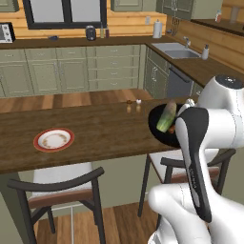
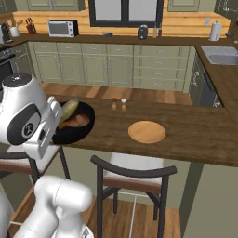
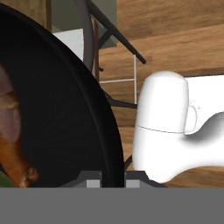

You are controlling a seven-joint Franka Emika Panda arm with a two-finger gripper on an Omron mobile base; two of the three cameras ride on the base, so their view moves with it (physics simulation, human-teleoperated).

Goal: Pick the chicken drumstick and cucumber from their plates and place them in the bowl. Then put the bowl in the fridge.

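Note:
The glossy black bowl (image 1: 157, 127) hangs tilted just off the near edge of the wooden table (image 1: 95, 133), right of its middle. My gripper (image 3: 112, 180) is shut on the bowl's rim (image 3: 114, 144), one fingertip on each side. Inside the bowl (image 2: 76, 131) lie the pale green cucumber (image 2: 68, 109) and the reddish-brown chicken drumstick (image 2: 75, 122). The hand view shows the drumstick (image 3: 13, 148) close up. The red-rimmed plate (image 1: 54, 139) sits bare on the table's left part. The orange-yellow plate (image 2: 146, 131) lies bare on the table's right part. The fridge is out of view.
Dark chairs with pale seats (image 1: 62, 183) (image 2: 135, 174) stand tucked along the table's near side. Two small shakers (image 1: 133, 106) stand at its far edge. Green cabinets and a counter with a sink (image 1: 174, 50) line the back and right walls.

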